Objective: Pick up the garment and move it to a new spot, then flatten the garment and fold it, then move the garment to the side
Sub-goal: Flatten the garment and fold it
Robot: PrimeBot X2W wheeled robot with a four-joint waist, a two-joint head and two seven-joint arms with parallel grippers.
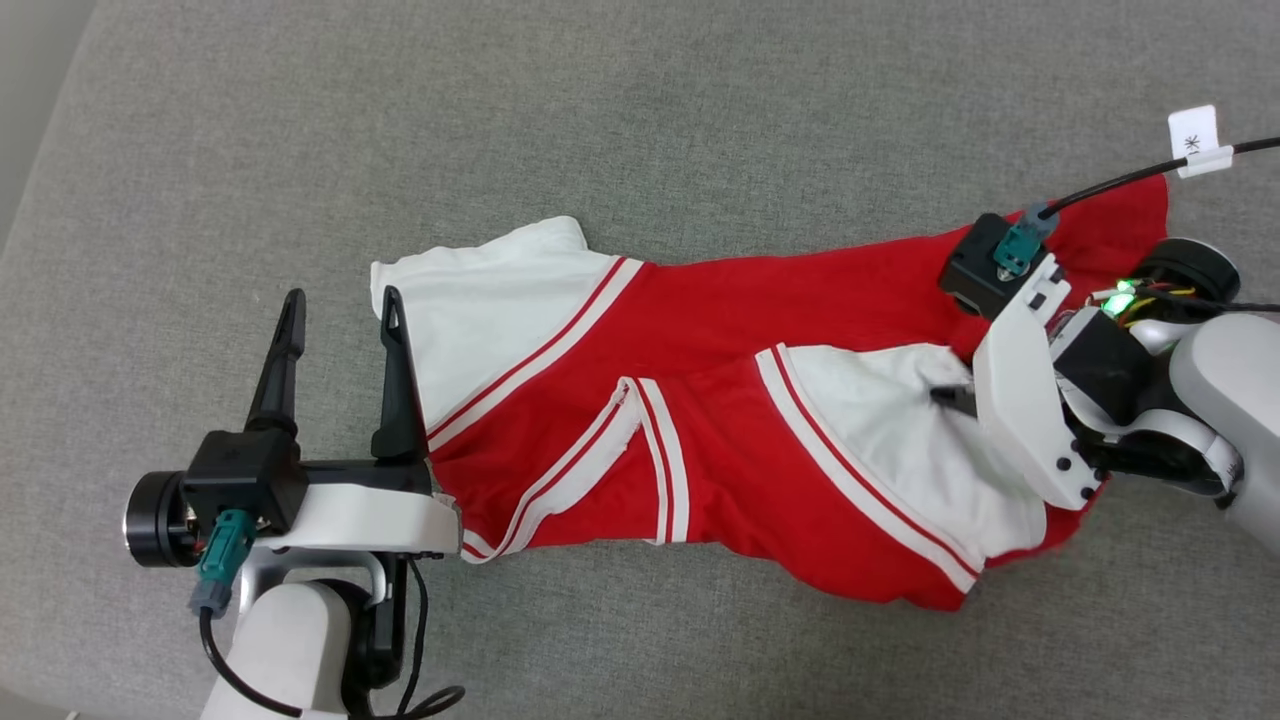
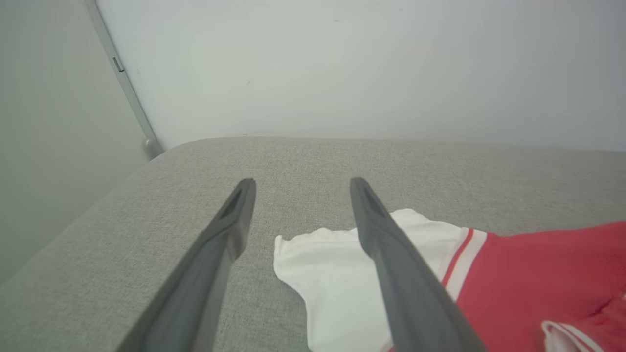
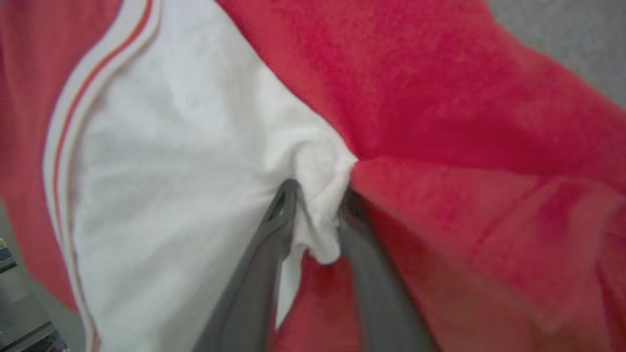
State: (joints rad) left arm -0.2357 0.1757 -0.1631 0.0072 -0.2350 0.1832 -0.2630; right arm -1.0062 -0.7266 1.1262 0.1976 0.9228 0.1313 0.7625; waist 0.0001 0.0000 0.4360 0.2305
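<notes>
Fingers of your left gripper [image 1: 342, 300] stand spread wide at eight o'clock in the head view, with nothing between them, pointing toward twelve over the grey cushion [image 1: 640, 100]. The inner finger sits at the edge of a white sleeve [image 1: 470, 320]; whether it touches is unclear. In the left wrist view the same gripper [image 2: 299, 183] is open above the bare cushion, and the sleeve [image 2: 332, 274] lies at five o'clock, partly behind one finger.

The garment [image 1: 720, 330] lies rumpled across the middle of the cushion from nine o'clock to three, a red body with white, stripe-trimmed sleeves.

At three o'clock your right gripper [image 1: 945, 395] reaches toward nine over the second white sleeve [image 1: 880, 430]. Its wrist view shows the two fingers [image 3: 254, 274] closed on a pinched fold of white sleeve cloth, with red fabric at two o'clock.
</notes>
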